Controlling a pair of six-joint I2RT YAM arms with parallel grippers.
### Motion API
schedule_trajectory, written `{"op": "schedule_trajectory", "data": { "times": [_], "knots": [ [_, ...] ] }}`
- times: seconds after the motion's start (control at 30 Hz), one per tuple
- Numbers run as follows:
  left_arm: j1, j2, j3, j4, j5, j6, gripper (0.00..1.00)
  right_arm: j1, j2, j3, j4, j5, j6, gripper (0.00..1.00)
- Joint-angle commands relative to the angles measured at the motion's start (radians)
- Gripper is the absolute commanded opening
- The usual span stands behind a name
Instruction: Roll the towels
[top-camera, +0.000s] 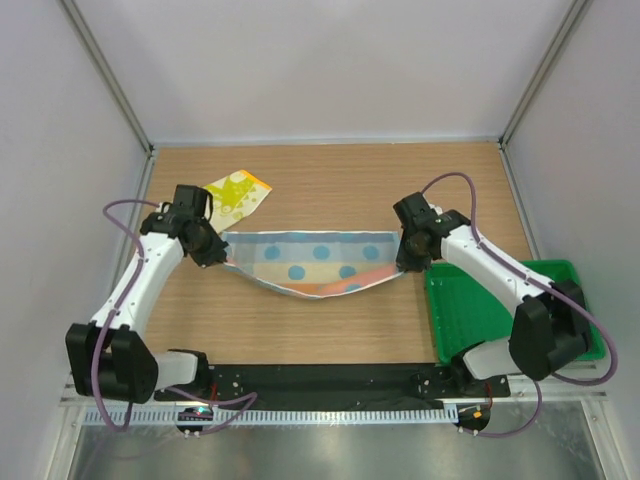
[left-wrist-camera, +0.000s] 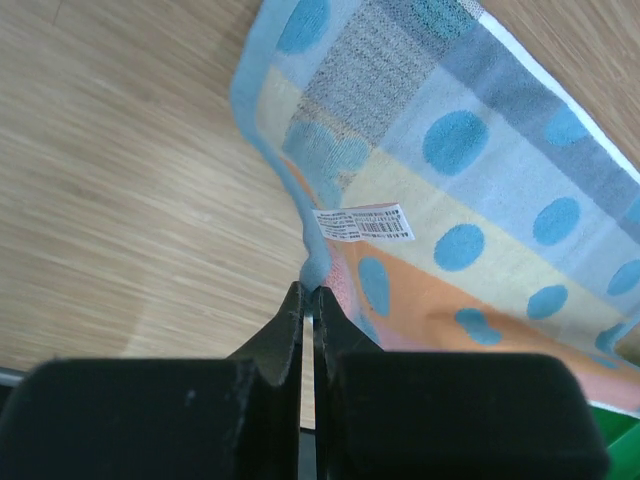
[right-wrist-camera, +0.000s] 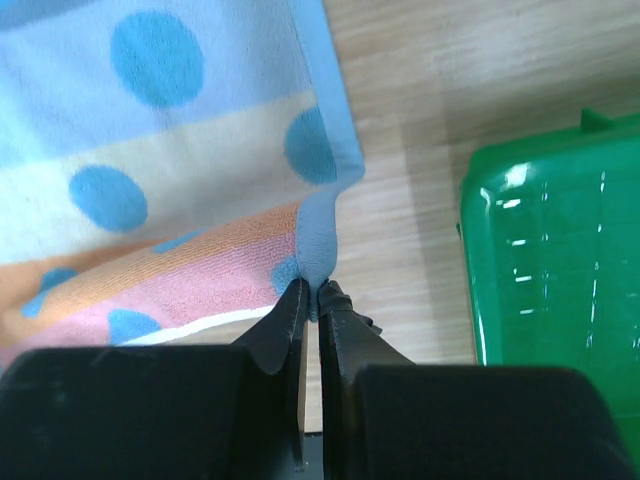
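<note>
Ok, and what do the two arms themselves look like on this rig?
The left arm and right arm match: white links, black joints and wrists. A purple cable loops off each. The left gripper and right gripper are black, with two tapered fingers each.

The blue towel is nubby cloth, the table matt wood-grain, the tray glossy plastic.

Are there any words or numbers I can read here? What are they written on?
The white tag sewn on the blue dotted towel: tiny printed lines and a barcode, too small and blurred to read.
The yellow towel and the green tray: no writing shows on them.
Nothing else in these pictures carries words, numbers or signs that can be read.
</note>
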Motion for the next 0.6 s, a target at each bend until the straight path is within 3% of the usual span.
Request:
{"op": "schedule_trajectory", "data": {
  "times": [0.0, 0.57],
  "knots": [
    [0.01, 0.089, 0.074, 0.005, 0.034, 0.071, 0.0, -0.03, 0.07, 0.092, 0.028, -0.046, -0.074, 0.01],
    [0.06, 0.387, 0.35, 0.016, 0.006, 0.132, 0.0, -0.148, 0.34, 0.359, 0.011, -0.121, -0.176, 0.01]
  ]
}}
